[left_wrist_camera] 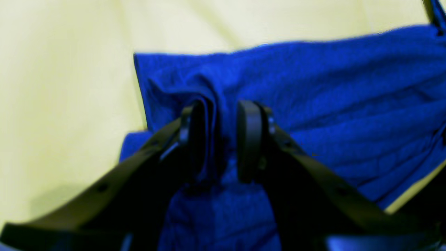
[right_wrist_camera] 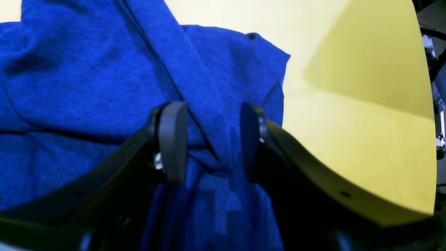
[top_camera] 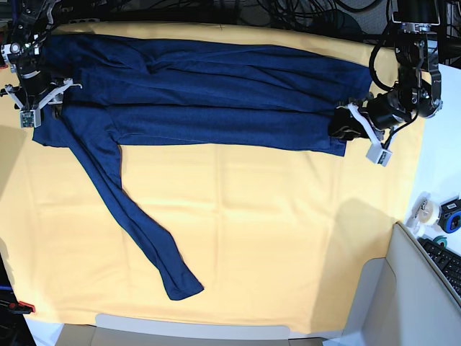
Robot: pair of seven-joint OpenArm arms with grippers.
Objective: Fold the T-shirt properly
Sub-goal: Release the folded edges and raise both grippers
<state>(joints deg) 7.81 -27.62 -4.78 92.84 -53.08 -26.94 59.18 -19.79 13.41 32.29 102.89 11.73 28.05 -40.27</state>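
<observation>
Yellow cloth is covering most of the table, w/ cables along the top edge of the base view and a keyboard plus tape rolls at the lower right.

Long-sleeve shirt is lying in a long dark blue band across the top of the base view, folded lengthwise. One sleeve is trailing down toward the lower middle, not folded in yet.

Left gripper is sitting at the right end of the band in the base view. In its wrist view the jaws are standing a bit apart w/ a bunched ridge of shirt between them. One pad is touching the ridge; the other is showing a small gap. So it looks spread, not pinching hard.

Right gripper is at the upper left end in the base view. Its jaws are spread wider, w/ a seam strip running loose between the pads, no squeeze on it.

My guess: both ends are being let go after the long fold. To do this well, lift straight up so the pads aren't dragging the fabric and undoing the fold. Watch the ridge at the left gripper; it could snag and pull up. Next job is prob. the loose sleeve, laid flat onto the band.
</observation>
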